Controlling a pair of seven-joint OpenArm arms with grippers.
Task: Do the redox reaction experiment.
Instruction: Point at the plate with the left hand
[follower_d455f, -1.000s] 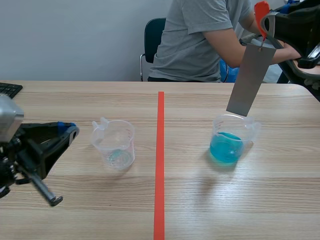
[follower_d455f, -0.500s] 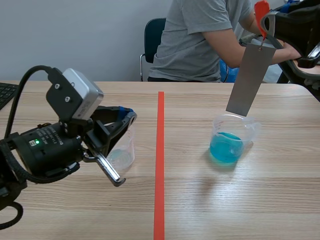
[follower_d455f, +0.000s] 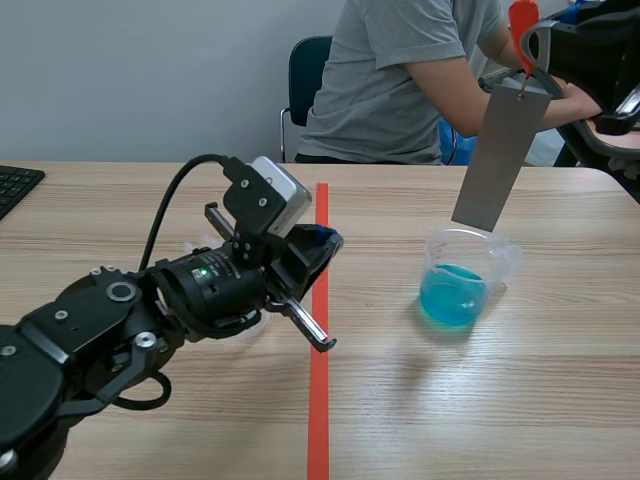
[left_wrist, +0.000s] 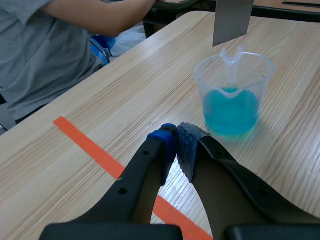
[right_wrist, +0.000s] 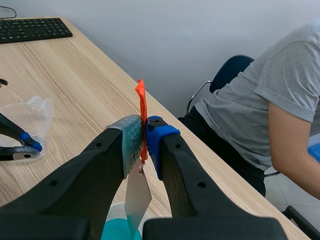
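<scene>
A clear beaker of blue liquid (follower_d455f: 458, 285) stands right of the red tape line (follower_d455f: 320, 400). Directly above it hangs a grey metal sheet (follower_d455f: 497, 160), its lower edge just over the rim. My right gripper (follower_d455f: 530, 45) is shut on the sheet's red tag (right_wrist: 141, 112); the sheet (right_wrist: 137, 195) dangles below the fingers. My left gripper (follower_d455f: 325, 243) is shut on nothing and hovers at the tape line. In its own view the left gripper (left_wrist: 176, 145) points toward the blue beaker (left_wrist: 233, 95). The left arm hides most of the empty beaker (right_wrist: 29, 116).
A person in a grey shirt (follower_d455f: 400, 70) sits across the table, hands near the right arm. A keyboard (follower_d455f: 15, 180) lies at the far left edge. A chair (follower_d455f: 305, 90) stands behind the table.
My left arm has swung from the table's left edge rightward to the tape line, passing in front of the empty beaker. The right gripper and sheet have stayed put.
</scene>
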